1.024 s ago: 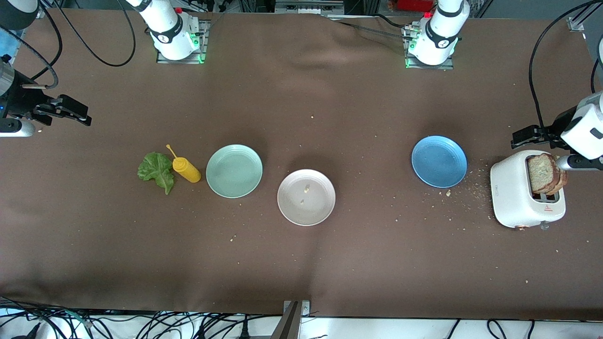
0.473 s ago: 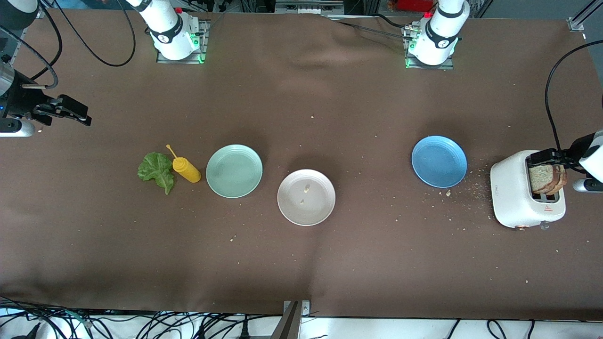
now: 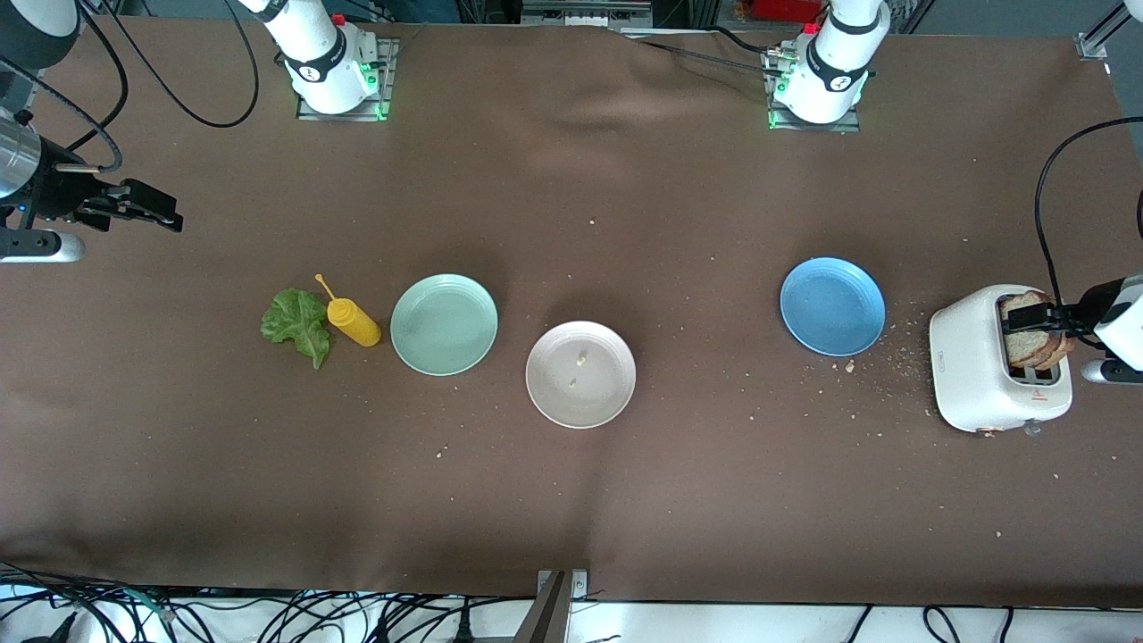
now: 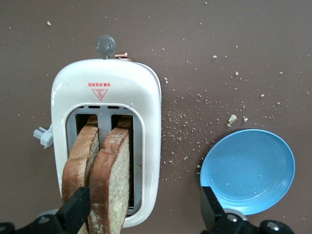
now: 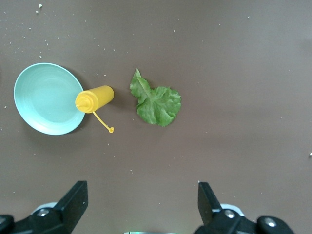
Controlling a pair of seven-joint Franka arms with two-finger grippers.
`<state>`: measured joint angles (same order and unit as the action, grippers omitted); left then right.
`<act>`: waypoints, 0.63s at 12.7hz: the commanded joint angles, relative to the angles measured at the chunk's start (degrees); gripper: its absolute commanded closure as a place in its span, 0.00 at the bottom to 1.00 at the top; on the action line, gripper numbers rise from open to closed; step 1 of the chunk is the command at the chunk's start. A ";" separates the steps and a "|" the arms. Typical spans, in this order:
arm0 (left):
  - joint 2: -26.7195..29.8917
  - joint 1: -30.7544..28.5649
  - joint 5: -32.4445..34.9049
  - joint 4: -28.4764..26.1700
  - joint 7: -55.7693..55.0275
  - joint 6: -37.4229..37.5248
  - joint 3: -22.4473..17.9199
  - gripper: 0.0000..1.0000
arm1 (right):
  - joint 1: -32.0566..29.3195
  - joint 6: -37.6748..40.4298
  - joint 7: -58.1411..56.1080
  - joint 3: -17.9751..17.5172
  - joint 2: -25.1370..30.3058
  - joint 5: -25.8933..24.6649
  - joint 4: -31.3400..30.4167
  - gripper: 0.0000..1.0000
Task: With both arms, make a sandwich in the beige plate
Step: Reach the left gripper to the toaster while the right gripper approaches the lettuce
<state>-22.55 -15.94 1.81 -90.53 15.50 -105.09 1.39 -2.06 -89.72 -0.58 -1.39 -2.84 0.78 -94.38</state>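
The beige plate [image 3: 580, 375] lies at the table's middle with a few crumbs on it. Two brown bread slices [image 3: 1036, 338] [image 4: 109, 175] stand in a white toaster [image 3: 973, 366] [image 4: 146, 87] at the left arm's end. My left gripper [image 3: 1034, 317] [image 4: 144, 200] hangs open right over the toaster, one finger beside the slices, the other out toward the blue plate. The green lettuce leaf [image 3: 296, 323] [image 5: 156, 102] lies flat at the right arm's end. My right gripper [image 3: 161, 212] [image 5: 141, 195] is open with nothing in it, over bare cloth near the table's end.
A yellow squeeze bottle [image 3: 354, 321] [image 5: 95, 99] lies between the lettuce and a mint-green plate [image 3: 444, 323] [image 5: 44, 100]. A blue plate [image 3: 832, 305] [image 4: 253, 170] sits beside the toaster, with crumbs scattered between them. A brown cloth covers the table.
My left gripper has come down over the toaster's bread slices. The right gripper has shifted only slightly.
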 commanded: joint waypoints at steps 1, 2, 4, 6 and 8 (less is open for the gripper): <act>-0.74 -0.67 0.56 0.44 1.55 -0.64 0.37 0.00 | -0.84 0.61 -0.30 0.16 -1.11 1.41 1.13 0.00; -1.27 -0.67 0.56 0.44 1.55 -0.73 0.37 0.00 | -0.84 1.04 -0.47 0.16 -2.68 1.50 1.22 0.00; -1.97 -0.76 0.47 0.36 1.55 -1.69 0.37 0.00 | -0.32 1.48 -1.09 -0.10 -2.96 1.41 1.13 0.00; -2.59 -0.41 0.30 0.44 1.28 -1.69 0.63 0.00 | -0.58 -1.31 -8.86 0.16 -3.05 1.59 0.43 0.01; -3.82 -0.06 -1.45 0.71 0.84 -2.48 0.72 0.00 | -0.67 -7.80 -16.27 0.43 -3.05 1.94 -2.20 0.01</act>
<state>-24.80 -16.11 1.62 -90.52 15.91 -106.43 1.82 -2.22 -93.27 -10.73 -1.17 -6.13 1.33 -94.71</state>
